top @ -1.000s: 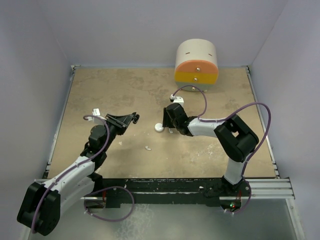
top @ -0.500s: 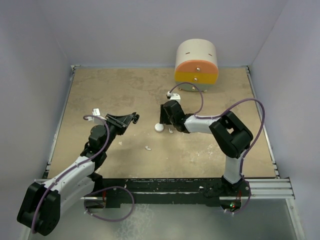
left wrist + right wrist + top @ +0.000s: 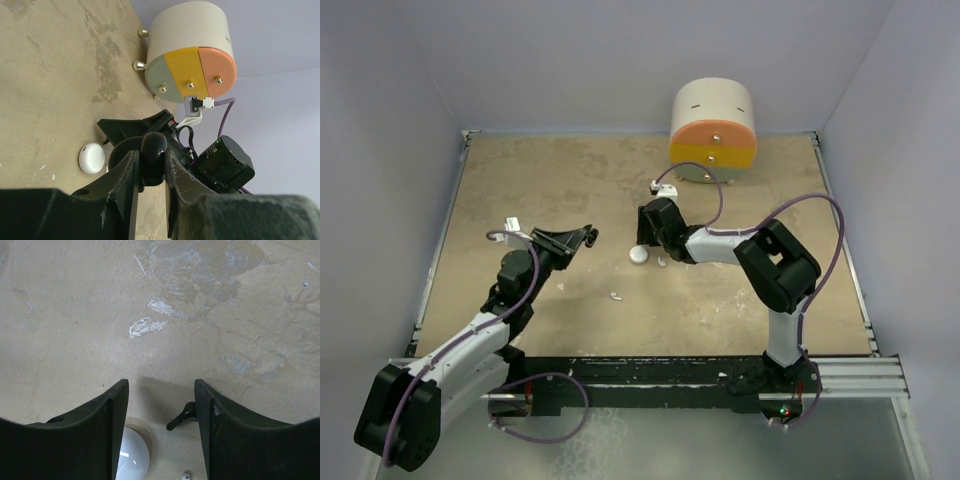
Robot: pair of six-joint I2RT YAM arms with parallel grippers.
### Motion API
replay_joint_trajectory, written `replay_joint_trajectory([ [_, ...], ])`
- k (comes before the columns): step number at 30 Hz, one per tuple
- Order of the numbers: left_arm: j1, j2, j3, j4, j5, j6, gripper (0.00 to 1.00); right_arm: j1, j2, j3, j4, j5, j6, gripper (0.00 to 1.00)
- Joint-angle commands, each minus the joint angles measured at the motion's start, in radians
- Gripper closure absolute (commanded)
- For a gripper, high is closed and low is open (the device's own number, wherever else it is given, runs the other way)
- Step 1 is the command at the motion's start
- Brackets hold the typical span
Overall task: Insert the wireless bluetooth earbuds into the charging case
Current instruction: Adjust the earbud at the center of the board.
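The right gripper [image 3: 161,390] is down low over the table [image 3: 540,180] with its fingers spread wide and nothing in them. A black earbud [image 3: 181,416] lies on the table between those fingers, stem angled, right up by the inner face of one finger. I can't tell if it's actually touching. By the other finger, and partly tucked under it in the wrist view, sits a white round disc [image 3: 131,455]. There's also a tiny white bit [image 3: 186,475] at the bottom edge of that view, too small to make out.

The left gripper [image 3: 151,156] is up off the table and clamped on a small glossy black piece [image 3: 153,146], which is pinched between both fingers. Whether that's an earbud or something else, I honestly can't tell. It points across at the right arm, with the disc off to one side of its fingers.

A white earbud [image 3: 617,296] lies alone on the table between the two arms, apart from both grippers. Beyond the right gripper, at the back, is a round cream cabinet [image 3: 712,125] with an orange and yellow front.
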Motion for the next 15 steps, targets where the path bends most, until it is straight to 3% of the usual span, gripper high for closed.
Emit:
replay_joint_trajectory([
  [1, 0.01, -0.005, 0.007, 0.028, -0.005, 0.027, 1.0, -0.005, -0.01, 0.031, -0.038, 0.004, -0.019, 0.42],
  [15, 0.01, -0.016, 0.008, 0.019, -0.006, 0.027, 1.0, -0.02, -0.085, 0.038, -0.102, 0.075, 0.003, 0.42],
])
